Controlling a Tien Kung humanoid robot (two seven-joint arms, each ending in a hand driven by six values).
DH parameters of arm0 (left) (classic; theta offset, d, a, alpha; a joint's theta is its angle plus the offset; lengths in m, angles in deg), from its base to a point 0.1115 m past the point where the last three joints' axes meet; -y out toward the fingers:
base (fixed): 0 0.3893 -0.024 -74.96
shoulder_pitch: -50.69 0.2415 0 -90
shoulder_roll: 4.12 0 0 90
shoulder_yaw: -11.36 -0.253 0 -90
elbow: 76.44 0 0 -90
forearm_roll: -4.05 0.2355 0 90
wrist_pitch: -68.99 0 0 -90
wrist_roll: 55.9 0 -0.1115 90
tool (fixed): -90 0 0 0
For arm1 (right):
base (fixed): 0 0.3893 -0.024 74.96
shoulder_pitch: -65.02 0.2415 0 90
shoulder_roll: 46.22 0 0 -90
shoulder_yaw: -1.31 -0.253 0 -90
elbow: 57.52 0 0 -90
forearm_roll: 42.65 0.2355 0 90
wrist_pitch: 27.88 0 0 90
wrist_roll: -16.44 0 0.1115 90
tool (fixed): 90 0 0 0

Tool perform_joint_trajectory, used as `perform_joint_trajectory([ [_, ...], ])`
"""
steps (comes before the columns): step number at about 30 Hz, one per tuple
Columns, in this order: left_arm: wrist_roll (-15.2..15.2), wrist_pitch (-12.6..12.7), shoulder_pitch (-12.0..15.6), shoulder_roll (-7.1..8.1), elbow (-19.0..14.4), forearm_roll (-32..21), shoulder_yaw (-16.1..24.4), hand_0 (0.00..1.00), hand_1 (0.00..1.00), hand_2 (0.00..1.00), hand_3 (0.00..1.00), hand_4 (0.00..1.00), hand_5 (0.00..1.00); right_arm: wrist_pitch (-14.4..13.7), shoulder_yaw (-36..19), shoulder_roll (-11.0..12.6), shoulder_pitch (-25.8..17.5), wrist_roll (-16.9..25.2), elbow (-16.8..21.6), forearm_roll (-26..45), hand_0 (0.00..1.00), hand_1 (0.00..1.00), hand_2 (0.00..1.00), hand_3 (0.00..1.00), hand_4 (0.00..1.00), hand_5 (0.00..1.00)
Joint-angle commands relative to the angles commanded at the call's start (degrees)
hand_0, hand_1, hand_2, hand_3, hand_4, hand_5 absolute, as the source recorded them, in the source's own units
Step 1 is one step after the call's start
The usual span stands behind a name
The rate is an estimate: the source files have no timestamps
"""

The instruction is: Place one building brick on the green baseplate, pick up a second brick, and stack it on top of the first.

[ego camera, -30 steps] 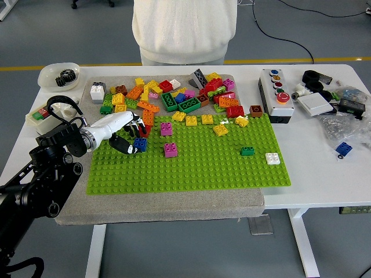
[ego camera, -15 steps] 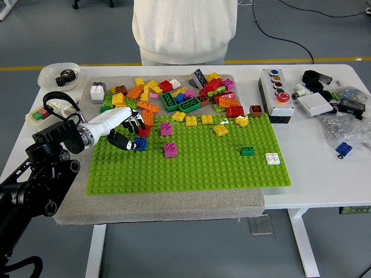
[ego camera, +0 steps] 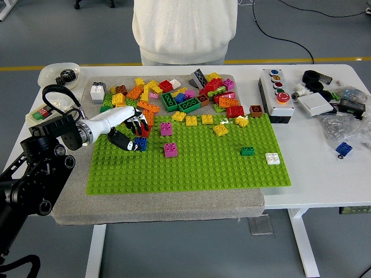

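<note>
— How much room is there around the left hand (ego camera: pixel 128 132)?

— It sits over the far-left part of the green baseplate (ego camera: pixel 191 168). Toward the robot from the hand, the studs lie bare down to the plate's near edge. Beyond the hand, at the plate's far edge, the loose brick pile (ego camera: pixel 174 95) crowds close to the fingertips.

— And to its right?

— A pink brick (ego camera: pixel 170 150) stands near, another pink one (ego camera: pixel 166 128) just beyond that; further right the plate is mostly open.

— The brick itself?

— The blue brick (ego camera: pixel 141 143) is on the plate at the fingers' tips, thumb beside it. The fingers are about half open by it, not gripping it.
</note>
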Motion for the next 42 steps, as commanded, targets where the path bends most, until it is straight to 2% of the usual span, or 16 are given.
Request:
perform_joint_trajectory([
  [3, 0.12, 0.14, -0.08, -0.10, 0.15, 0.00, -0.15, 0.619, 0.559, 0.540, 0.548, 0.995, 0.128, 0.02, -0.03, 0.01, -0.02, -0.02, 0.00, -0.05, 0.742, 0.644, 0.713, 0.593, 0.823, 0.403],
  [4, 0.16, 0.20, -0.10, -0.14, 0.26, 0.00, -0.22, 0.663, 0.600, 0.558, 0.564, 0.998, 0.144, 0.03, -0.03, 0.00, 0.00, -0.01, 0.00, -0.06, 0.741, 0.645, 0.713, 0.594, 0.823, 0.404],
  [16, 0.29, 0.98, -0.01, -0.33, 0.89, 0.00, -0.28, 0.703, 0.623, 0.571, 0.578, 0.998, 0.144, 0.09, 0.03, 0.01, -0.07, 0.03, 0.00, -0.21, 0.740, 0.645, 0.713, 0.596, 0.823, 0.404],
  [20, 0.61, 1.83, 0.01, -0.34, 1.27, 0.00, -0.27, 0.703, 0.623, 0.571, 0.578, 0.998, 0.144, 0.11, 0.12, -0.01, -0.06, 0.06, 0.00, -0.20, 0.740, 0.645, 0.713, 0.596, 0.823, 0.404],
  [26, 1.77, 5.13, -0.25, 0.16, 2.60, 0.00, -1.43, 0.703, 0.620, 0.562, 0.564, 0.998, 0.137, 0.09, 0.12, 0.02, -0.07, 0.07, 0.00, -0.23, 0.741, 0.645, 0.713, 0.596, 0.823, 0.404],
  [31, 2.16, 6.07, -0.41, 0.49, 2.88, 0.00, -2.69, 0.700, 0.613, 0.556, 0.558, 0.998, 0.126, 0.09, 0.25, 0.01, -0.03, 0.11, 0.00, -0.17, 0.741, 0.645, 0.713, 0.596, 0.823, 0.404],
  [37, 1.87, 6.40, -0.45, 1.30, 1.72, 0.00, -4.61, 0.701, 0.608, 0.545, 0.565, 0.998, 0.119, 0.07, 0.17, 0.07, -0.10, 0.11, 0.00, -0.21, 0.740, 0.645, 0.712, 0.596, 0.823, 0.403],
  [42, 0.53, 5.86, -0.57, 1.11, -0.05, 0.00, -5.08, 0.709, 0.609, 0.548, 0.570, 0.998, 0.120, 0.09, 0.14, 0.04, -0.04, 0.09, 0.00, -0.21, 0.741, 0.645, 0.713, 0.596, 0.823, 0.403],
])
